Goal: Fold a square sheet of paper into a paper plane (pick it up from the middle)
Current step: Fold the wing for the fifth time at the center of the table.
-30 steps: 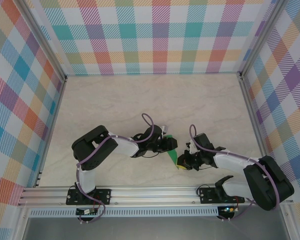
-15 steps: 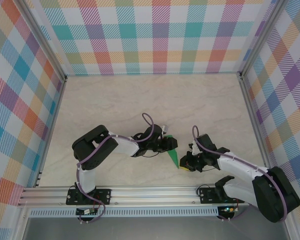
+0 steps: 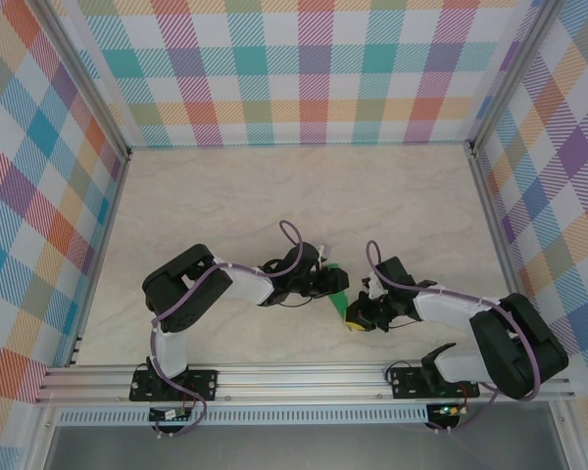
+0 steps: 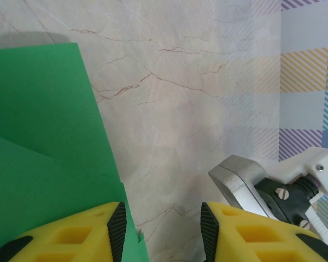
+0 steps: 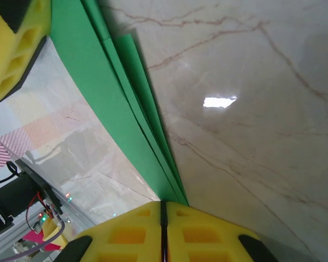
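R gripper (image 5: 163, 218): jaws pinched tight, yellow pads (image 5: 120, 232) meeting at a thin seam. The stacked green layers of the paper plane (image 5: 112, 98) run straight up to that seam, w/ the shut tips pressing on the paper's edge.

L gripper (image 4: 163, 226): jaws partway apart, bare marble table (image 4: 180, 109) showing btwn them, nothing gripped. The plane's straight edge runs down beside the L-hand finger (image 4: 71, 237); can't tell if they touch. A crease crosses the green sheet in this view.

Top view, w/ the near rail (image 3: 304, 377) as ref: both grippers sit just beyond it, a bit right of its mid. R gripper (image 3: 356, 315) is the closer one to the rail, L gripper (image 3: 335, 286) slightly further off. The plane (image 3: 340, 303) shows as a narrow green sliver, also near the rail, just past its mid. Can't tell whether it lies flat or is raised off the table.

Plaid walls (image 3: 304, 69) stand well beyond the rail, on the table's far side.
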`<action>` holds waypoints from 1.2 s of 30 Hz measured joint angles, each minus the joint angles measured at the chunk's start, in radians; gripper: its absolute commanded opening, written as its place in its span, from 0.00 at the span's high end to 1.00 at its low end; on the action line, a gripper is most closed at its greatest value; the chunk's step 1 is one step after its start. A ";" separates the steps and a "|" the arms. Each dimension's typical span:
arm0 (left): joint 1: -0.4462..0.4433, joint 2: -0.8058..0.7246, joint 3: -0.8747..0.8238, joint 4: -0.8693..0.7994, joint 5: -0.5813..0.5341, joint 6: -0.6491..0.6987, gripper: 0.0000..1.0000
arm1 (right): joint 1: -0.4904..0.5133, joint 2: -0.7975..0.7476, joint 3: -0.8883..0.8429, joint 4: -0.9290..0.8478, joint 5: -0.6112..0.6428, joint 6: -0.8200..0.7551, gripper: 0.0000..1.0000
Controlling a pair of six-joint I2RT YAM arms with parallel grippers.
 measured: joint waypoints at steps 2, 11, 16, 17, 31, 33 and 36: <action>0.000 0.000 0.005 -0.009 0.003 0.000 0.57 | 0.000 -0.014 -0.002 -0.006 0.014 -0.004 0.90; 0.000 0.004 0.011 -0.012 0.006 0.000 0.57 | 0.000 -0.135 0.000 -0.077 0.040 -0.003 0.85; 0.000 0.004 0.011 -0.013 0.006 0.000 0.57 | 0.000 -0.127 0.013 0.003 0.042 0.034 0.86; 0.000 0.004 0.012 -0.013 0.006 0.000 0.57 | 0.000 -0.115 0.018 0.029 0.043 0.044 0.87; 0.004 0.010 0.039 -0.049 0.014 0.004 0.54 | 0.000 0.066 -0.001 0.226 0.088 0.098 0.95; 0.004 0.010 0.047 -0.064 0.014 0.006 0.52 | 0.000 0.063 -0.010 0.237 0.085 0.094 0.95; 0.004 0.009 0.061 -0.090 0.018 0.017 0.51 | 0.000 0.054 -0.026 0.258 0.085 0.084 0.95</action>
